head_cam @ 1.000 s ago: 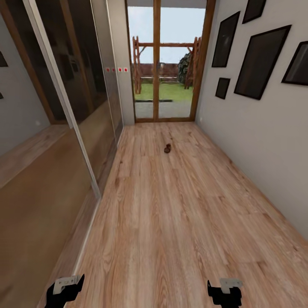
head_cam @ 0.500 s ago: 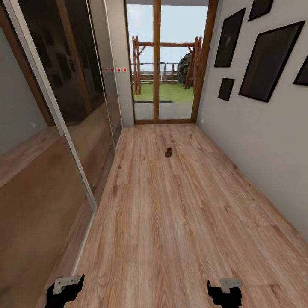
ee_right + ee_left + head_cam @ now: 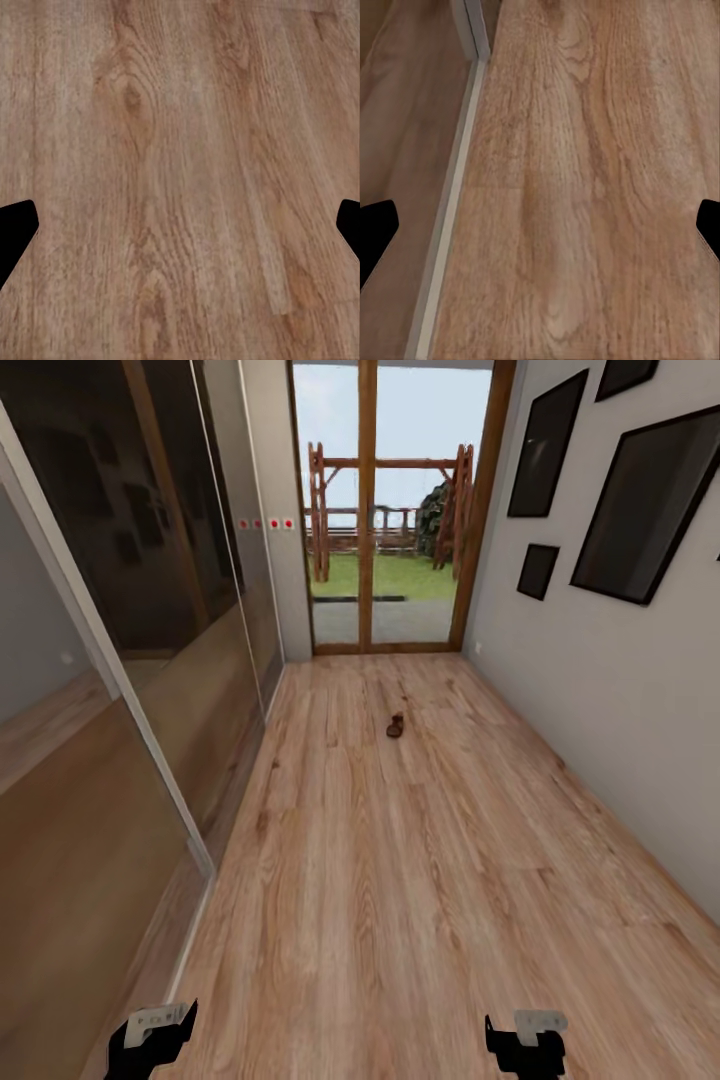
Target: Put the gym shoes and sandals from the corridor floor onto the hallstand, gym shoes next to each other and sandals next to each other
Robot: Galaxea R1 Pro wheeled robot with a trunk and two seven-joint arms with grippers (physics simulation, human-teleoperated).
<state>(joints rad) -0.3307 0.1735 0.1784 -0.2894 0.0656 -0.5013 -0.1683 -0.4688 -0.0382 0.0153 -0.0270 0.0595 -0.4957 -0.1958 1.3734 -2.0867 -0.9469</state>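
A brown sandal lies on the wood floor far ahead of both pincers, left and right, each with fingers spread apart and empty.

- Light brown wood-plank laminate corridor floor with visible grain.
- One small dark brown sandal lies on it, far ahead near the glass doors.

Sandal, likely single, on corridor floor far ahead, before glass door.
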